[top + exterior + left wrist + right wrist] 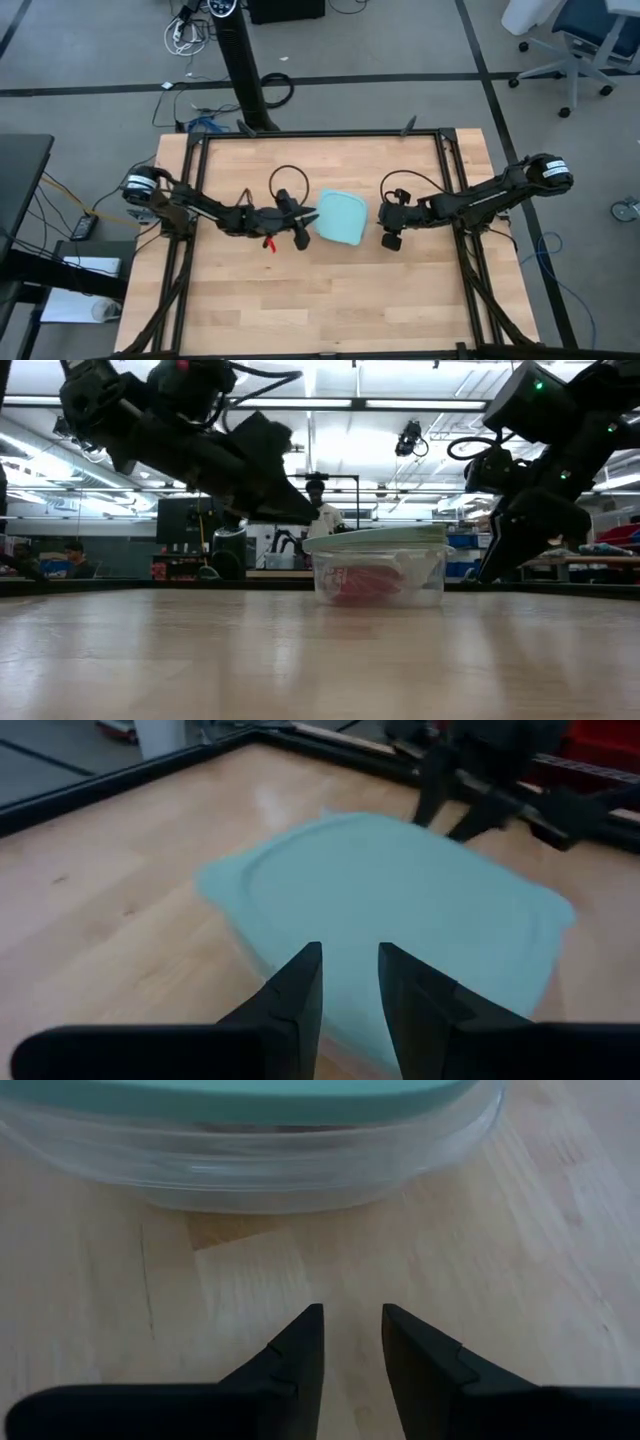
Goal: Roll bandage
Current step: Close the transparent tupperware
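A blue-lidded box with the red bandage inside sits mid-bench between 2 arms.

The wooden bench (330, 300) is the biggest thing here, with a black frame around it. On it sits the clear box (380, 578) with a light-blue lid (341, 217). The red bandage (365, 584) lies inside the box, seen through its wall. The left pincer (308, 218) is at the lid's edge, held above the bench, its 2 fingers (300, 992) a little apart and holding nothing. The right pincer (391, 240) is low, just beside the box on the other side, its fingers (297, 1348) also a little apart and holding nothing.
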Controlling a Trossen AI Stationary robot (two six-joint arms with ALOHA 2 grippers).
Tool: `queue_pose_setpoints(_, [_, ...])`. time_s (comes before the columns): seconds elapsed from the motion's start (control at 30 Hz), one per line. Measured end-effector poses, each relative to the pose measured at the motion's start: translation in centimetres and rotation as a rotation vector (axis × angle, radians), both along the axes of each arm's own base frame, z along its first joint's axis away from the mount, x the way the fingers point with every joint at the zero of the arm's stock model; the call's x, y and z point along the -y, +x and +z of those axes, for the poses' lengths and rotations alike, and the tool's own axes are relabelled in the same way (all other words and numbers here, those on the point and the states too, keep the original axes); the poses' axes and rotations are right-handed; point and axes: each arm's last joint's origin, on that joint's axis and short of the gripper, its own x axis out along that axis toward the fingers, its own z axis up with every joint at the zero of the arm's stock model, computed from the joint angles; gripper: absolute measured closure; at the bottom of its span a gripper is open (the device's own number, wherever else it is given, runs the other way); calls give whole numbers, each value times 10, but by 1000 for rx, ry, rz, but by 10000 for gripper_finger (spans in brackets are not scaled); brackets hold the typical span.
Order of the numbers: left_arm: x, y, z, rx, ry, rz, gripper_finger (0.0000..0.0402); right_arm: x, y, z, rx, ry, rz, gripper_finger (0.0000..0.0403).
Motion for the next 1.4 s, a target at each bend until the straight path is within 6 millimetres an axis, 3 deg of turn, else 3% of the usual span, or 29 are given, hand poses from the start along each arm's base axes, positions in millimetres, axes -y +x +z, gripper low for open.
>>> queue_pose_setpoints(0.17, [-2,-18,11,-5,0,0,298,0,0,0,0,-8,9,299])
queue_pose_setpoints(0.3, [-3,-28,3,-99,-50,-5,298,1,3,3,40,-21,7,299])
queue_pose_setpoints(0.63, [-2,-25,-1,-122,-115,-56,298,8,11,8,121,-1,26,299])
queue_pose_setpoints(0.97, [1,-16,-8,-194,-17,-177,298,5,20,4,156,39,78,301])
queue_pose_setpoints(1.23, [1,-17,-11,-236,21,-198,298,13,0,4,4,-37,-6,303])
queue_pose_setpoints(1.4, [2,-15,-7,-195,28,-233,298,30,3,12,44,-128,-27,303])
